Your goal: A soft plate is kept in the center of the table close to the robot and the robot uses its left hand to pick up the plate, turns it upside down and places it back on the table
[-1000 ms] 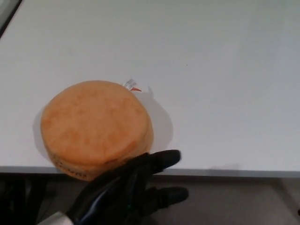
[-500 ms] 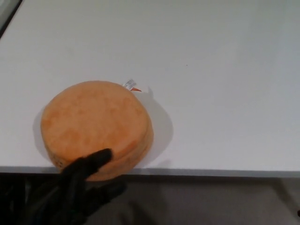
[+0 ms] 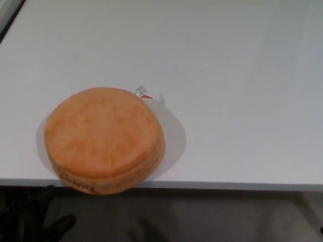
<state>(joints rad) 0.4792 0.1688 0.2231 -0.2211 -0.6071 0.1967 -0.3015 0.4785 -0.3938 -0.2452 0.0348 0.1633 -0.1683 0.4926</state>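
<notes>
The soft orange plate lies on the white table, left of centre, with a smooth, flat face up. Its near rim hangs slightly over the table's front edge. A small white and orange tag sticks out at its far side. My left hand is a dark shape low in the bottom left corner, below the table edge and apart from the plate. It is too dark to read how it is held. My right hand does not show.
The table's front edge runs across the bottom of the view, with grey floor below it. A dark strip marks the table's far left corner.
My left hand has left the plate's near rim, dropping down and to the left below the table edge. The plate stays where it was.
</notes>
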